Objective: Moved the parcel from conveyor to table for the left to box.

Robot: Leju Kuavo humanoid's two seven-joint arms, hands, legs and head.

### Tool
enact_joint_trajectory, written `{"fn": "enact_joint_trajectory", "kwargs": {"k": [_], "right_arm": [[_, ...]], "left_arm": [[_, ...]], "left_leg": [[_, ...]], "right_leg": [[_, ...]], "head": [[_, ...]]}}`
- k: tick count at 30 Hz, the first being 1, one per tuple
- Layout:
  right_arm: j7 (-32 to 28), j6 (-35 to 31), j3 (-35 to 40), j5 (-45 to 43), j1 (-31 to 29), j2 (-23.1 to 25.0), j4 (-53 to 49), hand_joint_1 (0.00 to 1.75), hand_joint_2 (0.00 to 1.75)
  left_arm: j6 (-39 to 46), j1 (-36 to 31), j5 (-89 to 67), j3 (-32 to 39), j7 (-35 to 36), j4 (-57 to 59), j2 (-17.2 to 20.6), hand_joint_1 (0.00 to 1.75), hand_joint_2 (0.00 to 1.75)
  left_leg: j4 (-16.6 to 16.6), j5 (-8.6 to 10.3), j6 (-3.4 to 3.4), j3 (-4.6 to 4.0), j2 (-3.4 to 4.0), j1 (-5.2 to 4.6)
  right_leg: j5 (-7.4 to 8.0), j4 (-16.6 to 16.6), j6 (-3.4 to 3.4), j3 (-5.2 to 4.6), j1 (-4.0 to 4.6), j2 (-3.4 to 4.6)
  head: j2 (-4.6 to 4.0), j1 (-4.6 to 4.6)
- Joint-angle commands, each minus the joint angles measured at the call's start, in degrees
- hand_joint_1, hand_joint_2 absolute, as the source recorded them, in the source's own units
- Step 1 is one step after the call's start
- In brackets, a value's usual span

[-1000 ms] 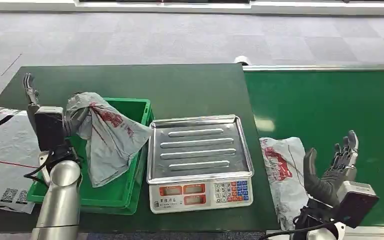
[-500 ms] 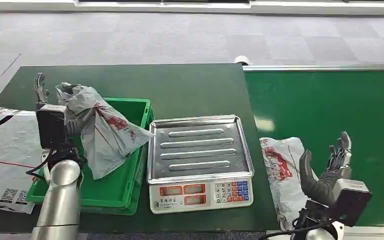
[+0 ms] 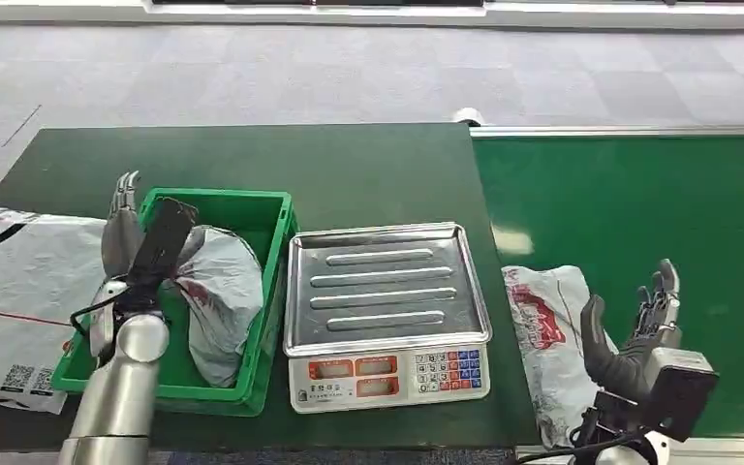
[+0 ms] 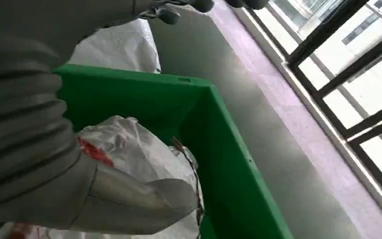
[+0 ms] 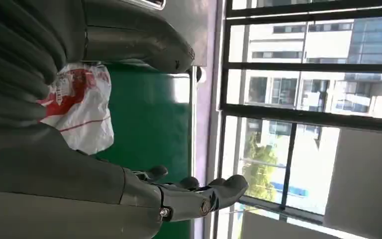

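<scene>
Left hand (image 3: 123,221) hovers over the 9 o'clock rim of the green crate (image 3: 269,260), fingers straight and apart, holding nothing. Just beside it, at its 3 o'clock, the grey parcel (image 3: 218,295) with red print lies crumpled inside the crate, taking up less than half of the floor and leaning toward the wall nearest the scale; the left wrist view shows the same bag (image 4: 139,164) bunched against the crate's inner wall (image 4: 219,149), with the thumb close over it, though whether it touches cannot be told.

At 9 o'clock of the crate a large white mailer bag (image 3: 15,291) with black and red marks lies flat on the dark green table (image 3: 349,174), partly under the crate's edge. At 3 o'clock of the crate, touching or nearly touching it, stands a weighing scale (image 3: 387,373) with a bare ribbed steel pan (image 3: 387,286) and a keypad front.

Further toward 3 o'clock the brighter green conveyor (image 3: 630,203) begins. A second white parcel (image 3: 547,339) with red print lies at its near edge, just beside the scale. Right hand (image 3: 639,334) stands upright at that parcel's 3 o'clock, palm toward it, fingers spread and gripping nothing, apart from the bag. The right wrist view shows this bag (image 5: 82,107) on the belt behind the thumb.
</scene>
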Motion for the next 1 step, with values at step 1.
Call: {"fn": "enact_joint_trajectory", "kwargs": {"k": [1], "right_arm": [[0.49,-0.06,-2.58,0.1,-1.71,0.73,2.91,0.0,1.75]], "left_arm": [[0.38,-3.51,-1.69,3.67,0.43,9.0,0.05,0.0,1.75]], "left_leg": [[-0.12,0.04,0.04,0.11,-0.04,-0.01]], "right_leg": [[0.03,-0.11,0.0,0.12,0.0,-0.05]], "head": [[0.0,0.0]]}}
